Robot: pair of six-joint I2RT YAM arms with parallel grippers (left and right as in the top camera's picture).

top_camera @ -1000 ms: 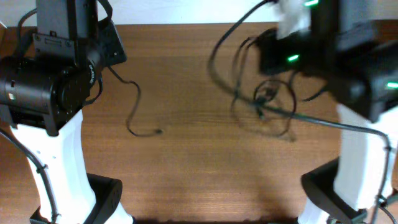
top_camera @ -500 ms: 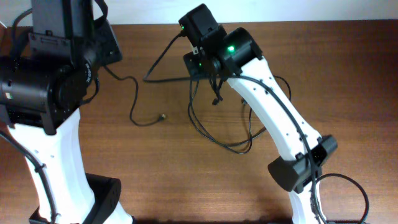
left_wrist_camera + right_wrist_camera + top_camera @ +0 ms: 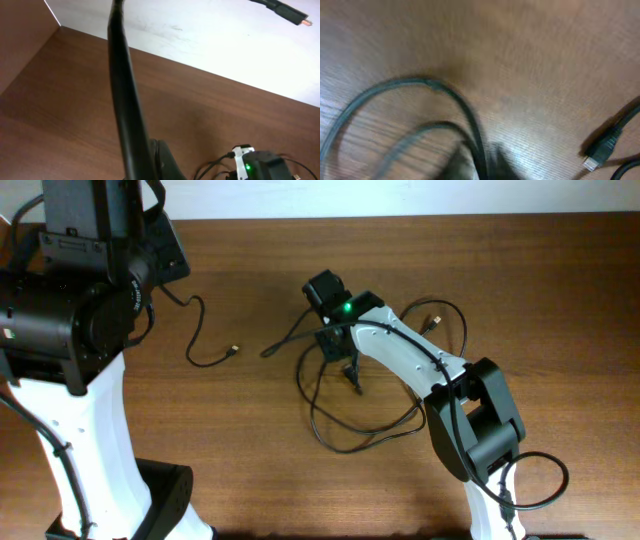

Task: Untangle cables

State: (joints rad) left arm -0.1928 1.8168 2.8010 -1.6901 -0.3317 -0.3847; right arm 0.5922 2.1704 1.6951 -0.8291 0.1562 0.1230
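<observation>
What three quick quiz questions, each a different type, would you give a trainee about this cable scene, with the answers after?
1. True or false: the right claw is over the loops of the tangled cables.
2. Multiple choice: in the overhead view, the plug end of the lone cable is
A) left of the tangle and apart from it
B) buried inside the tangle
C) right of the tangle
3. Short answer: which arm shows a lit green light?

Key: 1 true; 2 A; 3 the right arm.
</observation>
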